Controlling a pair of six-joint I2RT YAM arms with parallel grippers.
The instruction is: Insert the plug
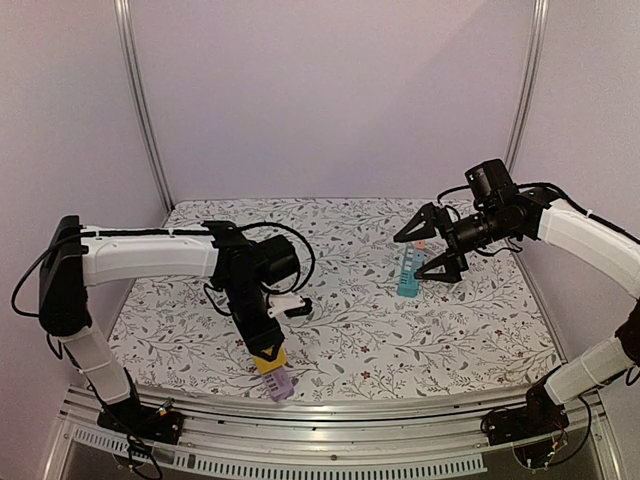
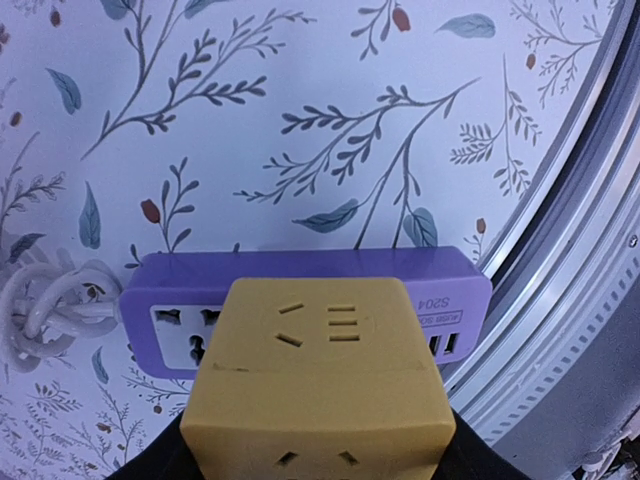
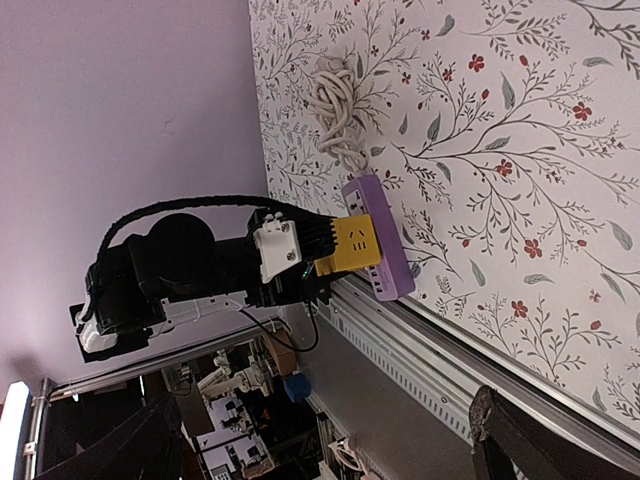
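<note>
The left end effector [image 1: 267,352] is clamped on the yellow cube-shaped plastic plug [image 2: 320,385], with its dark fingers closed against two opposite sides. It holds the cube right against the socket face of the purple plastic power strip [image 2: 300,268]. That strip lies at the near edge of the floral-patterned tabletop [image 1: 350,330], just beside the metal rail. In the left wrist view a coiled white cord [image 2: 45,310] is bunched at the strip's left end. The plug covers the middle of the strip's white socket panel, leaving one socket showing to its left and the USB ports to its right. The cube hides whether the prongs are in the holes.

To do this step well, I judge the cube should be held square to the strip's face, with its edges parallel to the strip's long edge. It should be pressed straight along the prongs, not at a slant. The strip looks light and lies loose, so a skewed push would likely slide or tip it toward the rail. A slow, steady press with a firm hold is safer, and release should wait until the cube sits flush.

The right end effector [image 1: 410,256] has its fingers spread wide apart and holds nothing. It hangs well apart from the power strip, far to the right of it, over a small teal object [image 1: 408,274].
</note>
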